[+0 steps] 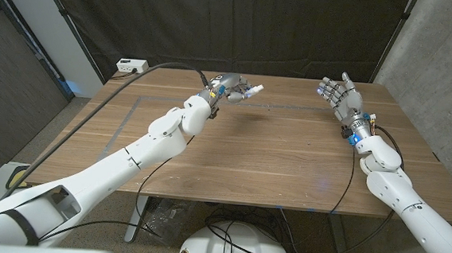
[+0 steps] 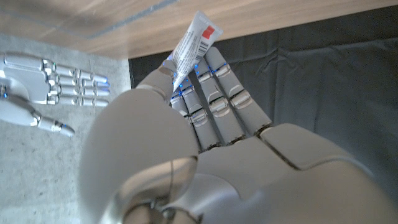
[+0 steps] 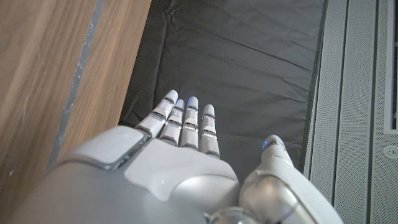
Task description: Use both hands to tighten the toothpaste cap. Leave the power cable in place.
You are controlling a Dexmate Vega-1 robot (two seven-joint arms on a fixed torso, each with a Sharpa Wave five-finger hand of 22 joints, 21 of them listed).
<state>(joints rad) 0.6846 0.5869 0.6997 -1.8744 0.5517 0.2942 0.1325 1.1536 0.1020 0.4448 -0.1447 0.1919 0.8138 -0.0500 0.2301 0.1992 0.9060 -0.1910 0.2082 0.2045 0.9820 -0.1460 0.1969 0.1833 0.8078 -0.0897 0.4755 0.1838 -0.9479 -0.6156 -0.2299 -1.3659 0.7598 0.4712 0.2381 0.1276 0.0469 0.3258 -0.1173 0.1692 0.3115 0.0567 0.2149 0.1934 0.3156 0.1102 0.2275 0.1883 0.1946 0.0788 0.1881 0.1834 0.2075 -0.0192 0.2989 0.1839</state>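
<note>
Left hand (image 1: 230, 88) grips toothpaste tube (image 2: 194, 42); right hand (image 1: 338, 93) spread, apart.

You see a wooden table (image 1: 287, 159) with a matt, grained top. Both hands, left (image 1: 230, 88) and right (image 1: 338, 93), look like smooth glossy plastic. The toothpaste tube (image 2: 194, 42) is slick and printed. The far curtain (image 1: 241, 24) is matt black cloth.

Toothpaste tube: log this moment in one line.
left hand holds toothpaste tube | right hand open, raised, apart
</note>
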